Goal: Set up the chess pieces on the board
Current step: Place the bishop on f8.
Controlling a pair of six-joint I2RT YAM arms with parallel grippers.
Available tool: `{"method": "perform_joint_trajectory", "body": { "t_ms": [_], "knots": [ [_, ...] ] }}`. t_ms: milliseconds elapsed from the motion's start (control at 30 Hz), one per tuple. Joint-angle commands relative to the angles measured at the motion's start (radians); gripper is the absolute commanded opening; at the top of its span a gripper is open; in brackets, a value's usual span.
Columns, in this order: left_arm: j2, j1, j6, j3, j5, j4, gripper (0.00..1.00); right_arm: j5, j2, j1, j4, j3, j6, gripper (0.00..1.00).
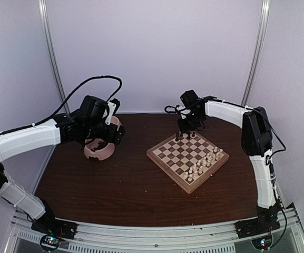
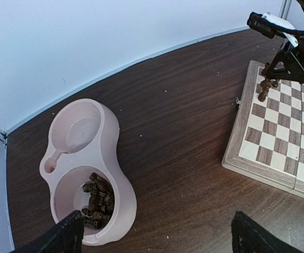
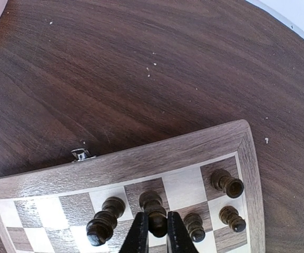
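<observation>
— Surface and room?
— Dark wood-grain table (image 1: 115,184) across the lower half of the overhead view, flecked with pale crumbs in the wrist views. Plain white walls behind, with slim metal poles (image 1: 52,58) toward the upper corners.

— Board?
— Checkered board (image 1: 187,154) right of centre in the overhead view, flat on the table, turned like a diamond. Pale cream chessmen (image 1: 203,164) crowded along its lower right edge. A few dark chess pieces (image 3: 227,183) standing at its upper corner. More of them heaped in one well of a pink double bowl (image 2: 115,174), left of centre overhead.

— Right gripper?
— Right gripper (image 3: 157,234) at bottom centre of its own wrist view, pinched tight on one dark chess piece (image 3: 153,203), held upright over the board's edge rows. Others just beside it on both sides. Resting on the square or lifted clear: impossible to tell.

— Left gripper?
— Left gripper (image 2: 159,237) spread wide apart, holding nothing. Only two black fingertips (image 2: 67,234) visible, in the bottom corners of its wrist view, the left-hand tip just at the bowl's near rim.
</observation>
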Motion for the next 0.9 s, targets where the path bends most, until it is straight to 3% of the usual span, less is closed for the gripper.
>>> {"method": "perform_joint_trajectory", "body": {
  "t_ms": [0, 633, 867],
  "knots": [
    [0.000, 0.006, 0.013, -0.006, 0.011, 0.040, 0.98, 0.011, 0.013, 0.006, -0.016, 0.029, -0.001, 0.08],
    [0.000, 0.006, 0.013, -0.005, 0.012, 0.046, 0.97, -0.016, 0.045, 0.006, -0.026, 0.049, 0.000, 0.10],
    [0.002, 0.006, 0.012, -0.004, 0.007, 0.047, 0.98, -0.008, 0.048, 0.006, -0.030, 0.052, -0.001, 0.19]
  ]
}}
